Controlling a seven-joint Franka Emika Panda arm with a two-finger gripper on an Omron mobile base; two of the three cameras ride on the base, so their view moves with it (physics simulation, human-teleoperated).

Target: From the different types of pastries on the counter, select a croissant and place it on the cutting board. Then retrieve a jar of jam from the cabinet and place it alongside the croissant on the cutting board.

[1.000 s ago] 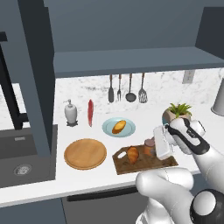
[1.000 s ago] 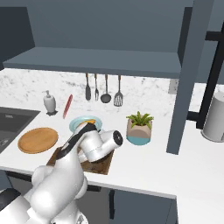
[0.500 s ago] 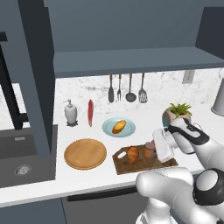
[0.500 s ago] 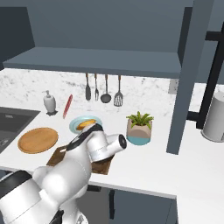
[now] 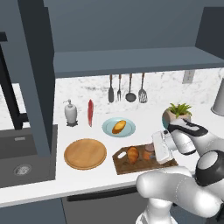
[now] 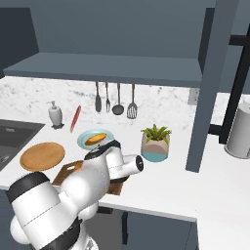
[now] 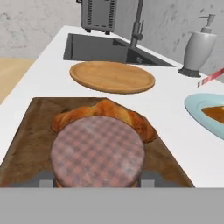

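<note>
in the left base view, going from the left, we see the dark sink (image 5: 19,153) sunk into the white speckled counter (image 5: 52,183), then the white soap dispenser (image 5: 70,113) and a thin red utensil (image 5: 90,112) standing near the backsplash. in front of them lies the round light-wood plate (image 5: 85,153). next comes the pale blue plate (image 5: 118,127) with the golden-yellow bun (image 5: 118,126) on it, under four hanging utensils (image 5: 130,88). just in front of that plate sits the dark brown cutting board (image 5: 127,165), and on it the croissant (image 5: 132,154), with the jar of jam (image 5: 147,152) just to its right on the same board. further right our white arm covers the board's end, and a potted plant (image 5: 177,114) stands behind it. the dark grey-blue cabinet (image 5: 131,61) shelf runs above all this.

in the hand view the jar of jam (image 7: 97,152) stands upright on the cutting board (image 7: 26,131), its checked lid facing us, touching or nearly touching the croissant (image 7: 105,113) behind it. our gripper (image 7: 94,183) sits either side of the jar's base, one fingertip (image 7: 45,183) showing at each side; we cannot tell whether the claw is clamped on the jar or let go.

in the right base view the board (image 6: 66,172) peeks out left of our arm.
</note>
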